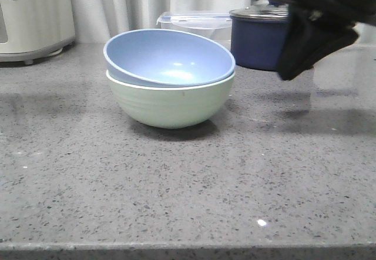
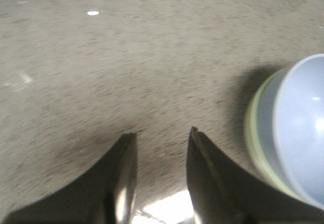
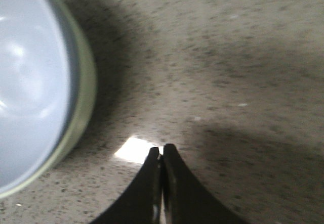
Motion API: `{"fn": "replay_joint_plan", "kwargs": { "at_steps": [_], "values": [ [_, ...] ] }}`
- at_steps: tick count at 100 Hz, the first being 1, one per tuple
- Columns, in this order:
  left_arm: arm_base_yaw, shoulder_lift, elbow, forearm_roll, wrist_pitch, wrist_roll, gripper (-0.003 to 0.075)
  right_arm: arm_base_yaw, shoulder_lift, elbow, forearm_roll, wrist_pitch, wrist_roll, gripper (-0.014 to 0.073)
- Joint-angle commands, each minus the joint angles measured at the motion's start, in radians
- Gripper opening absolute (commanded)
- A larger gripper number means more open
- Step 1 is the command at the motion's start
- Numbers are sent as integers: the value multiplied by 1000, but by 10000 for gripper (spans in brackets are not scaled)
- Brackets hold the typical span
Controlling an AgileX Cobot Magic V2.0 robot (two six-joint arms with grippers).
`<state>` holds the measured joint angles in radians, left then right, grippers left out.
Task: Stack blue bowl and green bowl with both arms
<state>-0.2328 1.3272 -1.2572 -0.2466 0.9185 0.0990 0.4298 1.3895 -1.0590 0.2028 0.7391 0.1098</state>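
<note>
Right tool [image 3: 162, 155] has its tips pressed together with nothing between them, hanging above bare desk [image 3: 243, 57] beside the bowls. Left tool [image 2: 161, 150] has its fingers parted with a clear gap, empty, also over bare desk, with the stack off to one side in its wrist view. In the front view only a dark corner of the left arm shows at top left, while the right arm fills the top right, raised and well apart from the stack.

Blue bowl [image 1: 170, 57] sits nested inside the green bowl [image 1: 170, 104] near the middle of the desk, so the stacking looks done.

Orientation: both bowls are round with no real long axis, and both mouths face up. The blue one sits tilted, with its rim higher on the left and dipping toward the right, its opening leaning slightly toward the camera. The green bowl stands level on its base.

Risks, as a guess: the tilted blue bowl is not fully seated and could rock or slip if bumped. The right arm hangs near the navy saucepan [image 1: 255, 40] and a clear lidded container [image 1: 194, 22] behind, so a careless swing could clip either of them or the stack's rim.
</note>
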Motion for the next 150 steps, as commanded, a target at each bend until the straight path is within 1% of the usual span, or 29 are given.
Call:
{"fn": "replay_joint_plan", "kwargs": {
  "at_steps": [1,24,41,58,93,107,130,150],
  "values": [
    [41,-96,24,14,-56,-6,150,-38,-63,-22,-19,-14,3,-63],
    [146,-268,160,59,-108,-6,-21,-111,-137,-12,-45,3,3,-63],
    [205,-387,259,88,-167,-6,-20,-153,-219,50,-54,-22,3,-63],
    [240,-502,356,121,-240,-6,-20,-168,-338,156,-70,-97,3,-63],
    [240,-724,540,163,-413,-2,-20,-168,-635,385,-117,-310,3,-63],
    [240,-802,604,164,-456,-2,-20,-168,-770,474,-149,-373,3,-63],
    [240,-898,682,164,-520,0,-20,-168,-945,563,-155,-407,3,-63],
    [240,-915,694,164,-518,0,-20,-168,-984,570,-155,-377,3,-63]
  ]
}}
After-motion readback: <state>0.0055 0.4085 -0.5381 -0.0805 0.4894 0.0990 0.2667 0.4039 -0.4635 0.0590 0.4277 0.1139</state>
